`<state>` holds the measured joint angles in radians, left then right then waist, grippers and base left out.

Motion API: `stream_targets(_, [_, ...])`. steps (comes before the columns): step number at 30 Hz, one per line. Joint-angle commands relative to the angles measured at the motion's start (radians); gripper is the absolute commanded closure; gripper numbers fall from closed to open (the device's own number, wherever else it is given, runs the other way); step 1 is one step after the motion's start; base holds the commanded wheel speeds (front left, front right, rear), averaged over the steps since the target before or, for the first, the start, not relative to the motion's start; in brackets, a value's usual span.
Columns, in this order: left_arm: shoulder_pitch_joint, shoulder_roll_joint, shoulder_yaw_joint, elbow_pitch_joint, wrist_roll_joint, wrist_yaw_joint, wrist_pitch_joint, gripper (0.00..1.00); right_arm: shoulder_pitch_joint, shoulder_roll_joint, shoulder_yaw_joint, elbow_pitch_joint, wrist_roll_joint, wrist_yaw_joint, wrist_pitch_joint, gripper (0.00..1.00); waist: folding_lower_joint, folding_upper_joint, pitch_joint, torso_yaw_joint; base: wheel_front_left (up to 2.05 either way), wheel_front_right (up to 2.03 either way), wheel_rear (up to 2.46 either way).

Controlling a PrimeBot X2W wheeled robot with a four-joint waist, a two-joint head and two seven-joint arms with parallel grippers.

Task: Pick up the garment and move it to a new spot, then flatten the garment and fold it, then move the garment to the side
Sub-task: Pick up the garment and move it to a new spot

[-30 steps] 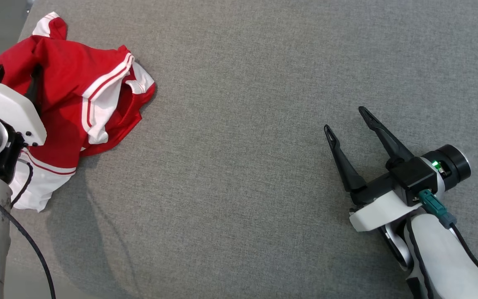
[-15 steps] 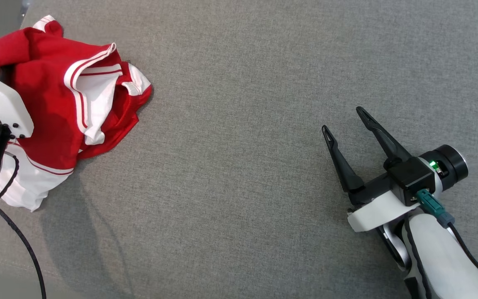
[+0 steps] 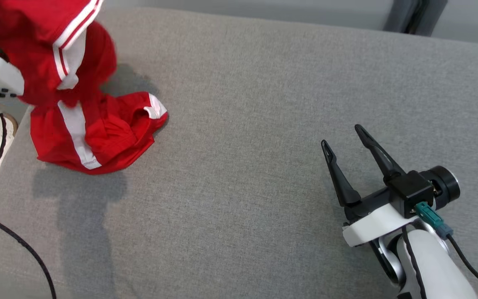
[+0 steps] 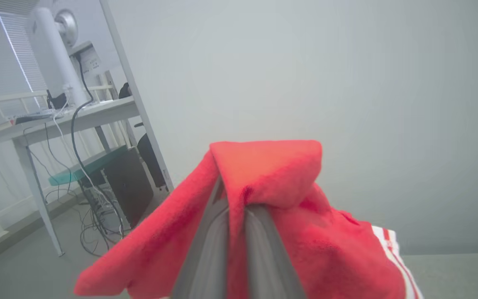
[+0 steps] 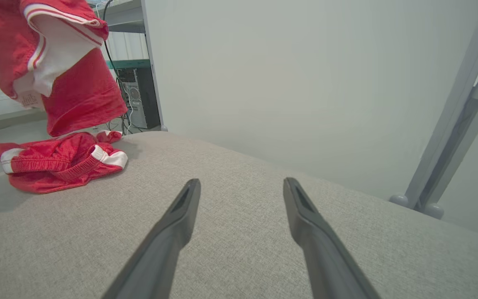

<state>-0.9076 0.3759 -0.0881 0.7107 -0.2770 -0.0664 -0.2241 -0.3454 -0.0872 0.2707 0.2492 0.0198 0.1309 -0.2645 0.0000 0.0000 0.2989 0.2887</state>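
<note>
Your left gripper (image 4: 235, 207) now clamps the red garment (image 3: 93, 141), hoisting it off the grey cushion (image 3: 264, 124); your right gripper (image 3: 341, 135) stays spread.

Red-white garment (image 3: 77, 124) hanging, hem above cushion.

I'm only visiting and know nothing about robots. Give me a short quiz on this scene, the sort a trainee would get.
1. True or false: the right gripper has its fingers spread, holding nothing.
2. What grips the red-and-white garment? A. left gripper B. right gripper C. both
3. Fill in: the garment's lower end hangs above the ___ cushioned surface.
Key: 1 true; 2 A; 3 grey.
</note>
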Motion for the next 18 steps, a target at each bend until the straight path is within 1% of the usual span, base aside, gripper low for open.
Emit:
stream_targets(1, [0.015, -0.002, -0.002, -0.053, 0.006, 0.004, -0.018, 1.0, 0.018, 0.004, -0.008, 0.005, 0.012, 0.0, -0.002, 0.0, 0.0, 0.0, -0.041, -0.01, 0.0, 0.0, 0.0])
stream_targets(2, [0.03, -0.013, -0.003, -0.126, 0.003, 0.005, -0.027, 1.0, 0.029, 0.011, -0.016, 0.003, 0.021, 0.0, -0.002, 0.0, 0.0, 0.0, -0.061, -0.021, 0.0, 0.0, 0.0])
stream_targets(4, [0.047, -0.028, -0.009, -0.202, 0.002, 0.002, -0.034, 1.0, 0.041, 0.019, -0.029, -0.003, 0.026, 0.0, -0.002, 0.0, 0.0, 0.0, -0.082, -0.037, 0.0, 0.0, 0.0])
stream_targets(7, [0.082, -0.054, -0.02, -0.294, -0.011, 0.009, -0.026, 1.0, 0.058, 0.027, -0.056, -0.013, 0.033, 0.0, -0.002, 0.0, 0.0, 0.0, -0.109, -0.069, 0.0, 0.0, 0.0])
stream_targets(11, [0.131, -0.093, -0.044, -0.417, -0.035, 0.01, 0.016, 1.0, 0.071, 0.032, -0.098, -0.035, 0.034, 0.0, -0.002, 0.0, 0.0, 0.0, -0.135, -0.124, 0.0, 0.0, 0.0])
stream_targets(12, [0.131, -0.093, -0.044, -0.417, -0.035, 0.01, 0.016, 1.0, 0.071, 0.032, -0.098, -0.035, 0.034, 0.0, -0.002, 0.0, 0.0, 0.0, -0.135, -0.124, 0.0, 0.0, 0.0])
stream_targets(15, [0.175, -0.126, -0.073, -0.502, -0.056, 0.0, 0.048, 1.0, 0.076, 0.033, -0.121, -0.048, 0.033, 0.0, -0.002, 0.0, 0.0, 0.0, -0.147, -0.176, 0.0, 0.0, 0.0])
stream_targets(18, [0.217, -0.144, -0.107, -0.577, -0.067, -0.007, 0.08, 1.0, 0.076, 0.033, -0.145, -0.059, 0.02, 0.0, -0.002, 0.0, 0.0, 0.0, -0.148, -0.231, 0.0, 0.0, 0.0])
